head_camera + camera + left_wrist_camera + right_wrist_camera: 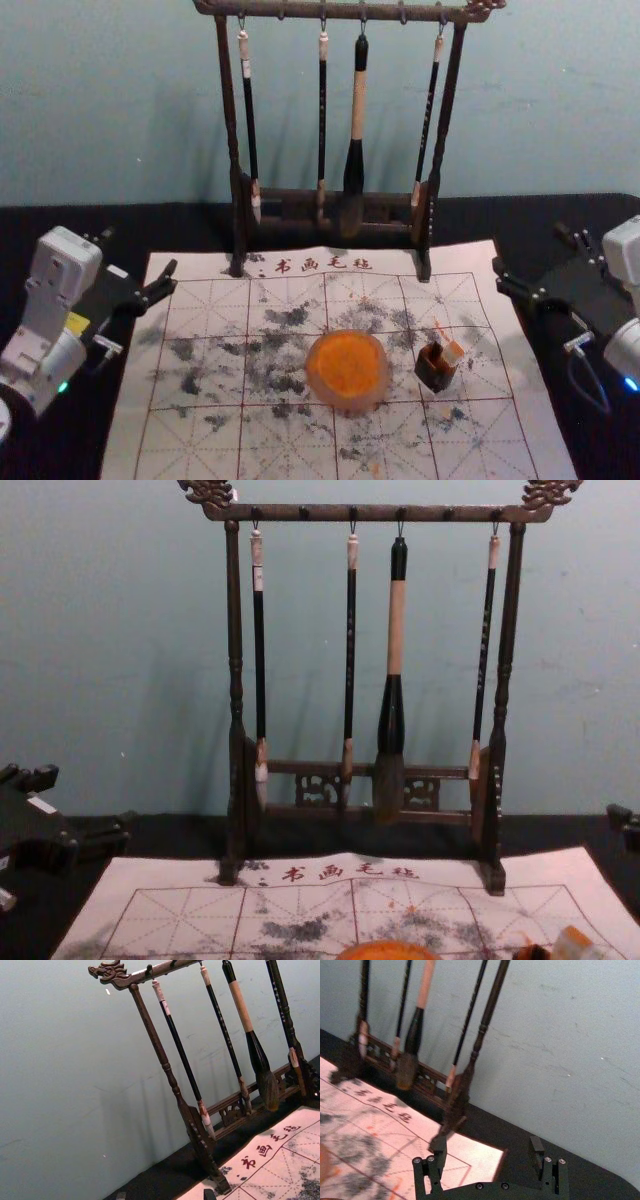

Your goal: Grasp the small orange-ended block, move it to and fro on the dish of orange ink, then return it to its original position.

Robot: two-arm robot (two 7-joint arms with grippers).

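Right of the dish (pixel 349 404) of orange ink (pixel 346 362), and just beside it on the mat (pixel 190 456): a small dark holder (pixel 433 374) with the small orange-ended block (pixel 453 353) at its right side. Block tilted, orange end up; whether seated inside or propped against the holder, cannot tell. Orange marks on the mat by both.

Left gripper (pixel 140 251) out at the mat's left edge, near the rack's level, raised and tipped toward the far side; nothing between its fingers, which stand wide apart. Right gripper (pixel 530 249) mirrors it off the right edge, likewise spread wide and holding nothing. Both well apart from dish and block.

Mat: pale, printed with dark red grid squares and a line of red characters (pixel 322 265) along the far edge; much blotched with black ink. Lies on a black worktop (pixel 150 222).

Beyond, a dark carved-wood brush rack (pixel 300 11), its feet on the mat's far edge. Four brushes hang tips down: three slim brushes (pixel 322 110) and one thick brush (pixel 359 100) with pale wood mid-handle, third from the left. Pale blue-green wall (pixel 120 90) behind.
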